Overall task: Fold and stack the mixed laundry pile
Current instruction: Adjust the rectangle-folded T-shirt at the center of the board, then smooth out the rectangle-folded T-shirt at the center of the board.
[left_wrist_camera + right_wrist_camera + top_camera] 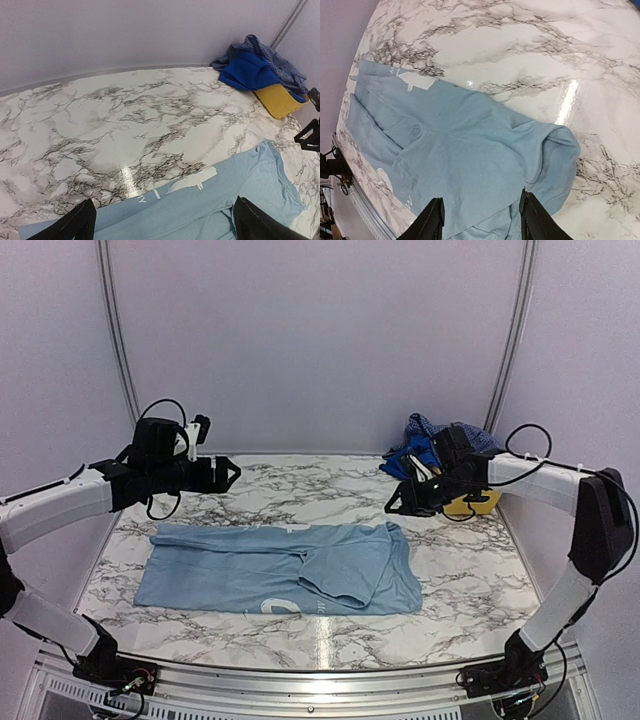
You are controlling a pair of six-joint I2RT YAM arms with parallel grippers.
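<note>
Nearest the arm bases, the pale sky-blue T-shirt [280, 568] lies flat across the near half of the table [300, 480]. It forms a long band running left to right, with white print showing at both its near and far edges. Its right end is turned over on itself and sits slightly bunched. Judgement: the garment is part-folded, and it is laid crosswise so that each arm can reach one end.

Just beyond the shirt's far edge, both arms hang above the table with no contact.
- The left end effector [230, 474] is spread fully wide. Its fingers [82, 220] frame the wrist view with only shirt and marble between them, so it grips nothing.
- The right end effector [394, 504] is parted to a moderate gap above the shirt's right end. Its fingers [432, 220] are likewise empty.

Judgement: neither arm has the shirt, and both are placed for a fresh grasp on its far edge.

In the far right corner, the rest of the laundry pile is heaped on and against a small yellow basket [277, 100]. The bright royal-blue piece [247, 70] lies in front, and the navy-and-white check shirt [280, 62] is draped behind and over it. These are unfolded and well apart from the T-shirt. Stacking has not begun.
</note>
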